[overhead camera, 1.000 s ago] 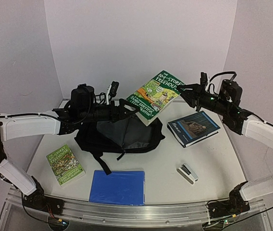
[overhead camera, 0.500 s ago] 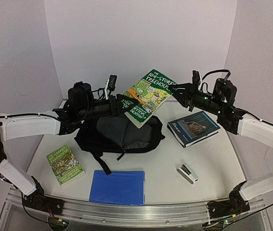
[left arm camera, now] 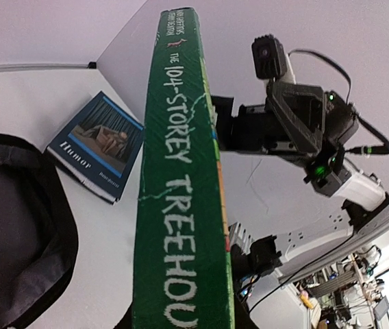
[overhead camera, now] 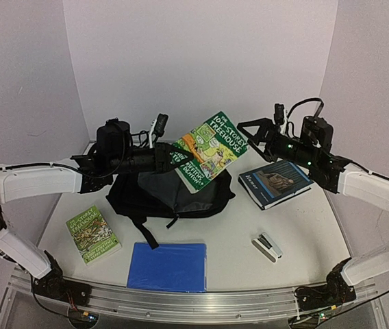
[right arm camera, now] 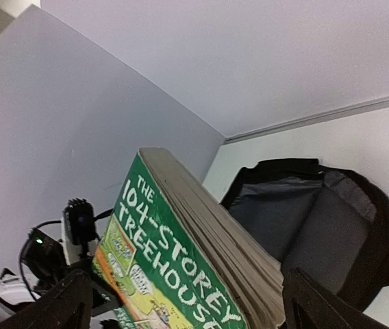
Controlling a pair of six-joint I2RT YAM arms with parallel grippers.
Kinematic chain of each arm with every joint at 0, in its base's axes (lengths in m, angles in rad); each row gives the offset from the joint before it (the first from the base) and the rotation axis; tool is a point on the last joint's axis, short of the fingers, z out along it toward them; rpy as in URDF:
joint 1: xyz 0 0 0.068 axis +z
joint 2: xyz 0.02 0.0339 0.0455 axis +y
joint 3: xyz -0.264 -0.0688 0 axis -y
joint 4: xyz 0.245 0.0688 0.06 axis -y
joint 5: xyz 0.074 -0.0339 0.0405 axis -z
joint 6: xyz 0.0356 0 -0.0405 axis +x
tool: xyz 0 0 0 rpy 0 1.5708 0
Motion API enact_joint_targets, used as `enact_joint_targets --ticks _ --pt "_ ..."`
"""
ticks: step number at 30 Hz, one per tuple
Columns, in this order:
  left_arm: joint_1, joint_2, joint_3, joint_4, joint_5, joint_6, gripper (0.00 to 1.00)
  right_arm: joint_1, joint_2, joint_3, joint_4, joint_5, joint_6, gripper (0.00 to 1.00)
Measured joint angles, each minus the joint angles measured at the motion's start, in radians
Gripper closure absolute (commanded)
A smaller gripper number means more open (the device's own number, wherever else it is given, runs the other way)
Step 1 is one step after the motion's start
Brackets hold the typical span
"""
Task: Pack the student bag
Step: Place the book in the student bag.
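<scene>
Now the green book is clamped at its lower left corner by the left gripper, whose jaws are closed on it, and it is held tilted in the air. The right gripper is spread wide, its fingers seen well apart on either side of the book's upper right end in the right wrist view; whether either one touches the book cannot be told. A second ago this was reversed: the book was pinched at its upper right corner by the right gripper, while the left jaws stood open beside it. Since then the book has been brought slightly lower and to the left.

The student bag is laid flat on the table, its grey lining exposed, directly beneath the left gripper and the held book, and below and to the left of the right gripper. A blue-covered book is seen just right of the bag, under the right arm. Nearer the arm bases, a smaller green book and a blue folder are laid.
</scene>
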Motion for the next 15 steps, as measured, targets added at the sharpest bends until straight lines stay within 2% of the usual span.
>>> enact_joint_targets --ticks 4,9,15 --pt "0.0 -0.067 -0.012 -0.141 0.048 0.081 1.0 -0.012 0.042 0.041 -0.102 -0.041 -0.165 0.02" --pt "0.001 -0.132 -0.001 -0.284 0.145 0.147 1.0 -0.018 0.096 0.062 -0.166 -0.265 -0.282 0.02" --pt "-0.002 -0.132 0.043 -0.389 0.224 0.194 1.0 -0.003 0.097 0.062 -0.203 -0.501 -0.337 0.02"
